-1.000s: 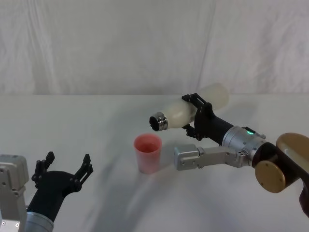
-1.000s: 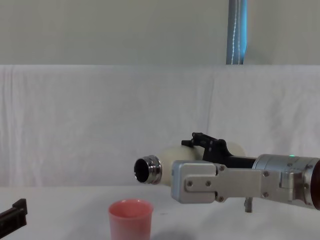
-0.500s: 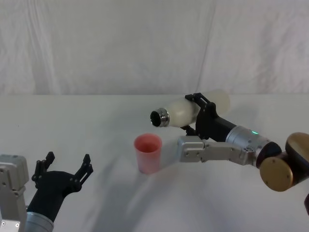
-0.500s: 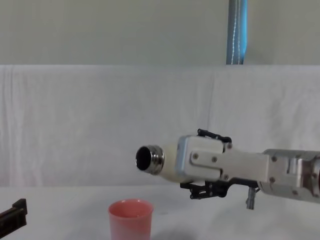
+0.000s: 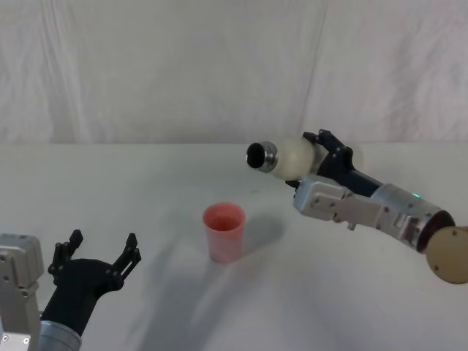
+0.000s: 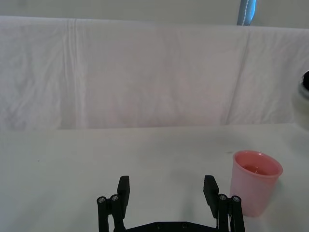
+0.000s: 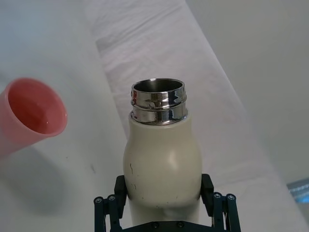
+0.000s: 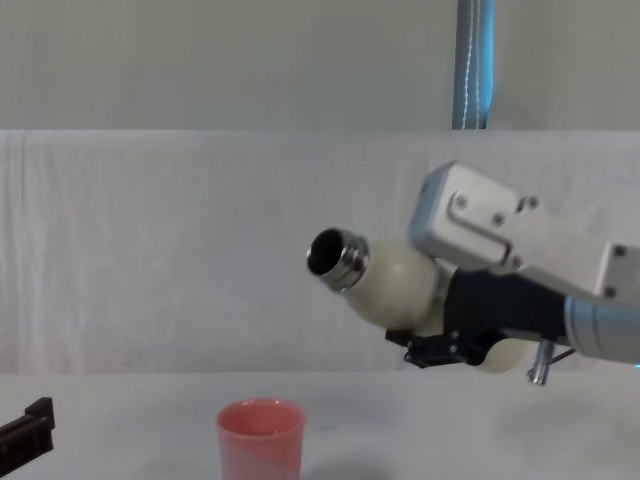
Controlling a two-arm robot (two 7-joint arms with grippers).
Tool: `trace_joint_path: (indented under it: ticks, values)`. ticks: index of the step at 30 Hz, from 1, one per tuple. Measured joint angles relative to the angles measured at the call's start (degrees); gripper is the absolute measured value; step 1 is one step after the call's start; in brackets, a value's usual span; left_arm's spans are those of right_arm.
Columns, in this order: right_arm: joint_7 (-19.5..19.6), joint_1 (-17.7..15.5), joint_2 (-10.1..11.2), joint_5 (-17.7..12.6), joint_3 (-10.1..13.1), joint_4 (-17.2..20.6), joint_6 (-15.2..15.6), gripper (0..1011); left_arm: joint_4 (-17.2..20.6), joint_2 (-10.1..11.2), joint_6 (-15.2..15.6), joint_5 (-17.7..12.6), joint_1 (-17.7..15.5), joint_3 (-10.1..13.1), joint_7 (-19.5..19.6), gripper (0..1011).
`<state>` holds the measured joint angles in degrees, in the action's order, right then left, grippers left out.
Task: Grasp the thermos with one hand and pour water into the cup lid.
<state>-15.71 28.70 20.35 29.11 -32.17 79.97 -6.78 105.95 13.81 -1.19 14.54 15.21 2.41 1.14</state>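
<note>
Right end effector (image 5: 322, 157) raised, clamped; left end effector (image 5: 99, 257) parked, fingers spread

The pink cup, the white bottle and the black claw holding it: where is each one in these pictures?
cup lid: head view, on its pink side wall.
thermos (image 7: 162, 159): right wrist view, on its cream body below the steel neck.
right gripper (image 7: 164, 203): right wrist view, midway between the fingers clamped on the thermos.
</note>
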Motion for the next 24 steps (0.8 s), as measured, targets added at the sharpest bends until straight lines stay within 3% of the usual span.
trace_joint_path:
  ticks: [9,16,24]
  values:
    - [-1.89,-3.28,0.62,-5.77,3.52,4.32,1.93,952,0.00,0.00,0.00,0.00,0.00,0.00,0.00,1001]
    - [-2.78,-6.13,-1.19,-13.60,7.70,5.60,3.40,952,0.00,0.00,0.00,0.00,0.00,0.00,0.00,1001]
    - [-2.76,-7.62,-2.57,-18.37,10.23,5.75,4.18,952,0.00,0.00,0.00,0.00,0.00,0.00,0.00,1001]
